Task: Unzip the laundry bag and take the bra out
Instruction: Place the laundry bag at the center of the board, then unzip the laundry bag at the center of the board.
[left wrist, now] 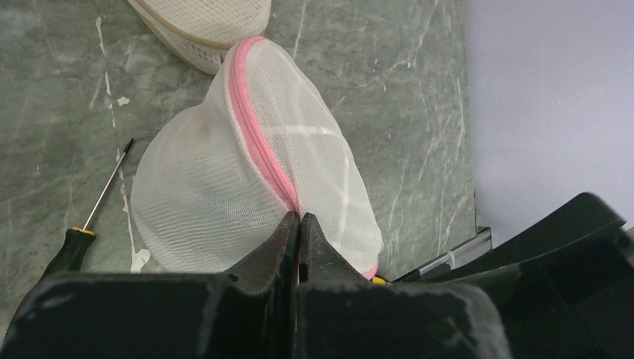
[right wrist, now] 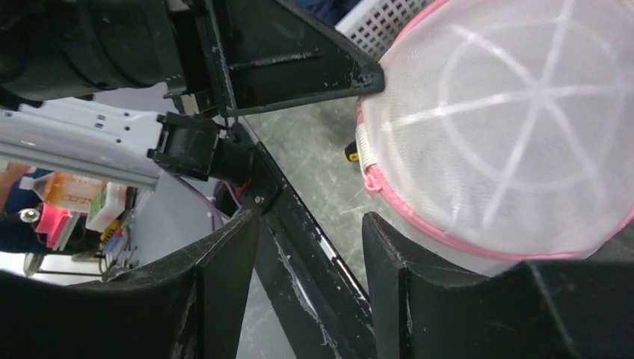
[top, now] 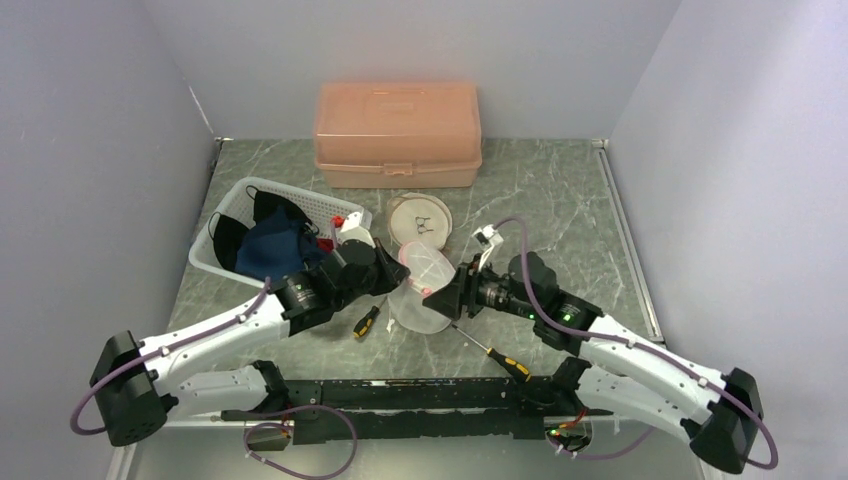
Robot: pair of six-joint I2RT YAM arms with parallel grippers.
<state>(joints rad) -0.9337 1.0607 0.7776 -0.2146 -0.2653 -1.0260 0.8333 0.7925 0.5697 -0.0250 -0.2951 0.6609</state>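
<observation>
White mesh laundry bag (left wrist: pixel 202 187): dome-shaped and edged by a pink zip (left wrist: pixel 258 149), it stands on the green marbled table (top: pixel 540 200) between the two sets of jaws.
Left gripper (left wrist: pixel 299 218): the jaws are pressed together on the bag's seam, with the zip running up and away from their tips.
Right gripper (right wrist: pixel 310 221): the jaws stand apart with nothing between them. The bag's ribbed round face lies just beyond and to the right of the right-hand finger.
Zip state: the pink line looks closed along the stretch in view.
Bra: it cannot be made out through the mesh.
White perforated plastic basket (top: pixel 305 200): it sits behind the left jaws and holds a navy cloth (top: pixel 275 245) and black cloth (top: pixel 228 240).
Translucent salmon plastic box (top: pixel 398 133): it stands well beyond both jaws with its lid down, and its contents are not visible.
Flat round cream mesh pad (left wrist: pixel 202 22): it lies on the table just past the bag, ahead of the left jaws.
Yellow-and-black-handled screwdriver (left wrist: pixel 86 224): it lies on the table to the left of the left jaws, beside the bag.
</observation>
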